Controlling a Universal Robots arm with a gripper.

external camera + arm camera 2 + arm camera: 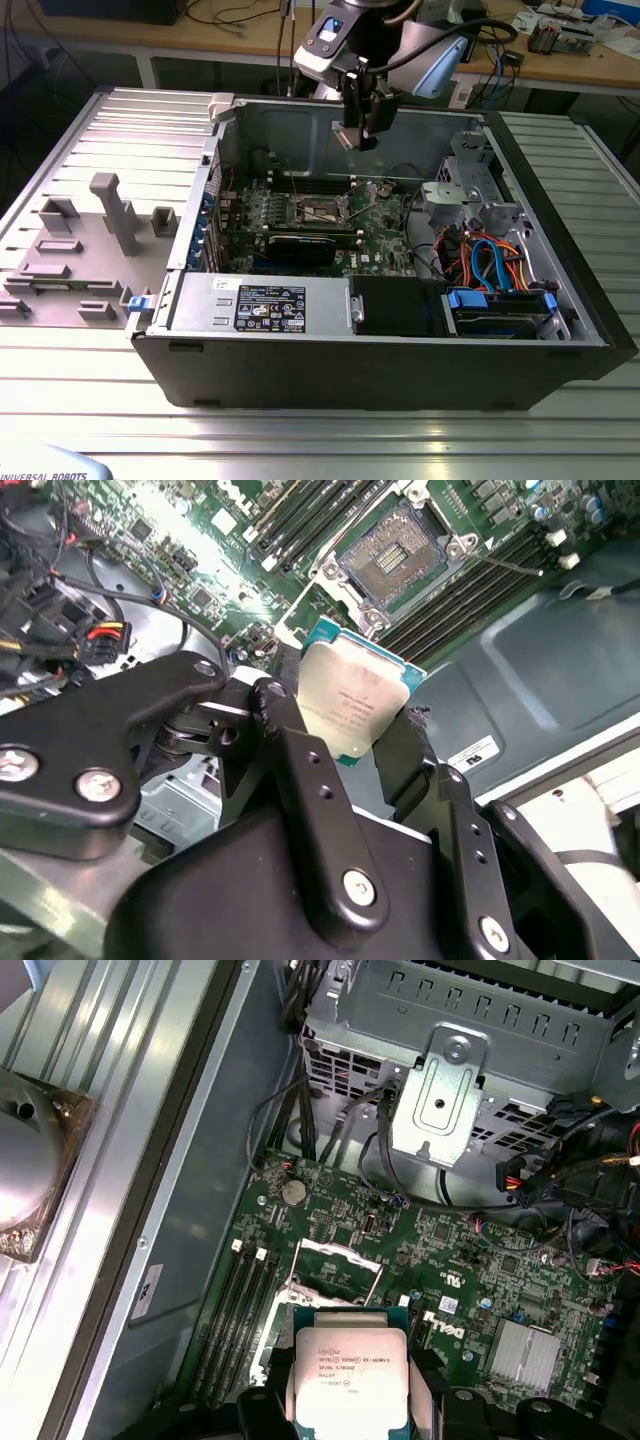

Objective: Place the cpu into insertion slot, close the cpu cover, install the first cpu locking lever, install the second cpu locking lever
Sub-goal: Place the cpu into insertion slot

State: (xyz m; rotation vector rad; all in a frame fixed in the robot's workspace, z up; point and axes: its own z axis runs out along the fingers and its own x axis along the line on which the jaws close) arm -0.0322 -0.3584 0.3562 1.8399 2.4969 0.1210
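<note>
My gripper [362,135] hangs above the open computer case, over its back part. It is shut on the cpu [355,700], a small square chip with a silver-grey top and a green edge, pinched on two opposite sides by the black fingers [290,740]. The cpu [347,1375] hovers well above the green motherboard [470,1270]. Below it lies the insertion slot [400,550], a square socket with a dark bare centre and a silvery rim. The slot [320,210] sits mid-board. The cpu cover's thin silver frame [340,1251] shows at the slot; I cannot tell its angle.
Long memory slots [470,585] flank the socket. A black card [300,245] lies in front of it, and a power supply [260,300] runs along the case's near wall. A metal drive cage [470,190] and coloured cables [490,260] crowd the exterior view's right. Grey fixtures [110,210] stand outside, left.
</note>
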